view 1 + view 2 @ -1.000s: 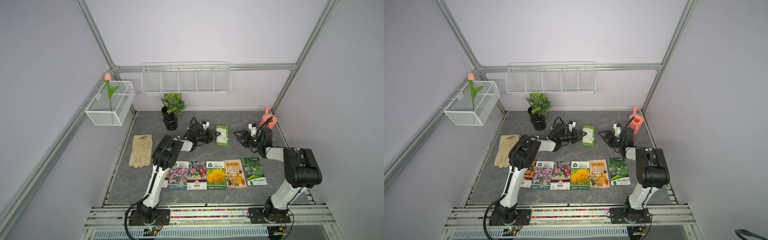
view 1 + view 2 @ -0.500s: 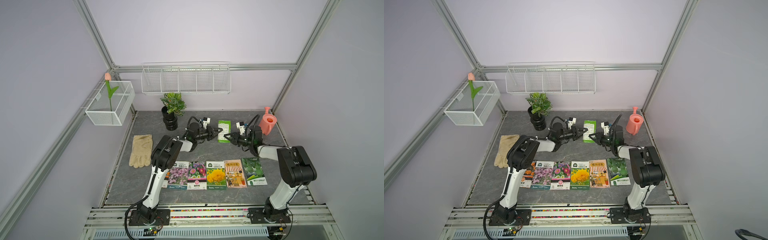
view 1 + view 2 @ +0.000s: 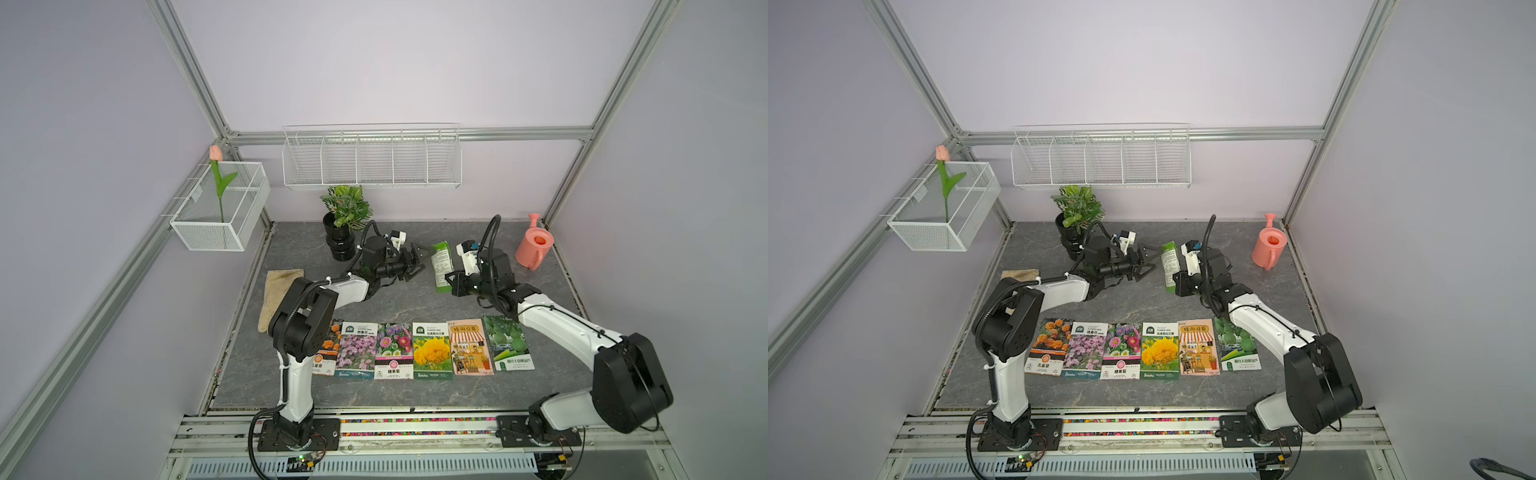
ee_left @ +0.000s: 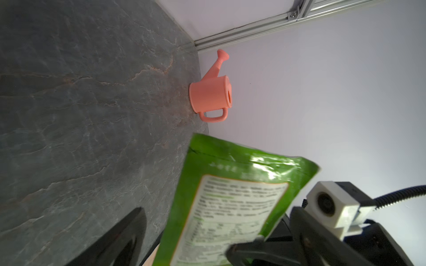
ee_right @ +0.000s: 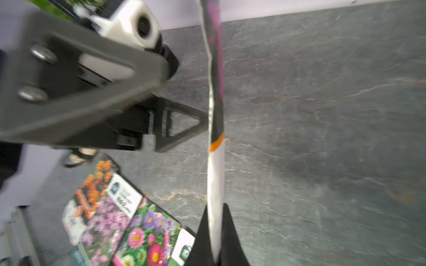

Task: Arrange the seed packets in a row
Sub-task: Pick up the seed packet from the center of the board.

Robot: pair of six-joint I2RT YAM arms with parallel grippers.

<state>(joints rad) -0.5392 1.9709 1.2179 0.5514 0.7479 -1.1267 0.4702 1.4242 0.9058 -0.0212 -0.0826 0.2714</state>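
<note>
Several seed packets (image 3: pixel 432 351) lie face up in a row near the table's front edge; the row (image 3: pixel 1121 349) shows in both top views and a part of it (image 5: pixel 103 218) in the right wrist view. One more packet (image 3: pixel 441 266), green-edged with a white text back, is held on edge above the back of the table. My right gripper (image 3: pixel 445 284) is shut on its lower end, and the jaws pinch the packet's thin edge (image 5: pixel 214 161). My left gripper (image 3: pixel 424 259) stands open just left of it. The packet (image 4: pixel 230 195) is just beyond its spread fingers (image 4: pixel 119 239).
A beige glove (image 3: pixel 276 297) lies at the left, partly behind the left arm. At the back stand a potted plant (image 3: pixel 345 220) and a pink watering can (image 3: pixel 532 247). Wire baskets (image 3: pixel 370 158) hang on the walls.
My right gripper moved in from the right and shut on the green packet. The left gripper, which held it before, has opened and let go.
</note>
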